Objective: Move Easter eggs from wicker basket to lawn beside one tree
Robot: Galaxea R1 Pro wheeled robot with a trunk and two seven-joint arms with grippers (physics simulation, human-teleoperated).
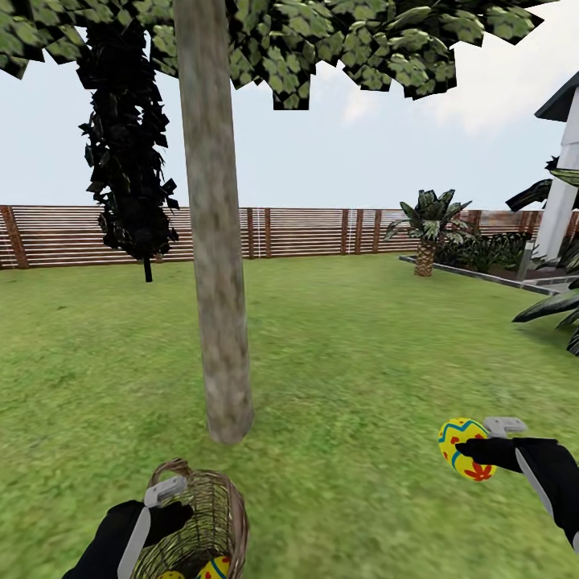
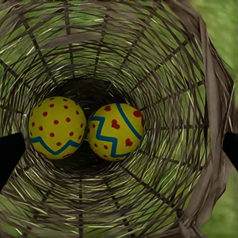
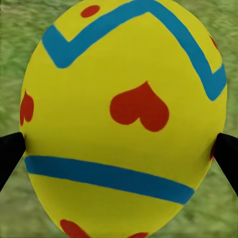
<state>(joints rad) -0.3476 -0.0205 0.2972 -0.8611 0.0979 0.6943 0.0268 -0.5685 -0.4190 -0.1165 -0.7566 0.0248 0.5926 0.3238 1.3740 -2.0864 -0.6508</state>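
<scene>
Head view. The tree point(image 1: 213, 217) rises from the lawn point(image 1: 362, 338) with a straight grey-brown trunk, its base just ahead of the robot; leafy crown overhangs the top of the scene. The left gripper point(image 1: 165, 494) is open over the wicker basket point(image 1: 205, 523), which is tilted toward the camera and sits low, near the foot of the trunk; two Easter eggs point(image 1: 213, 568) peep from its mouth at the lower edge. The right gripper point(image 1: 482, 450) grips a third egg point(image 1: 464, 449) between its fingers, raised above the grass well to the right of the trunk. Behind stand a dark narrow tree point(image 1: 129, 161), a slatted wooden fence point(image 1: 305, 232), a short palm point(image 1: 426, 229) and a white building corner point(image 1: 563, 177).

Left wrist view. The camera looks down into the basket's open weave point(image 2: 148, 54). Two eggs lie touching, side by side at the bottom: one with red dots and a single zigzag band point(image 2: 57, 127), one with hearts and zigzag lines point(image 2: 115, 131). Dark fingertips point(image 2: 10, 153) appear at both sides against the wicker wall.

Right wrist view. The held egg point(image 3: 124, 124), yellow with blue-green bands and red hearts, is clamped between two dark fingertips point(image 3: 10, 153), one touching each flank; blurred grass point(image 3: 20, 29) lies behind.
</scene>
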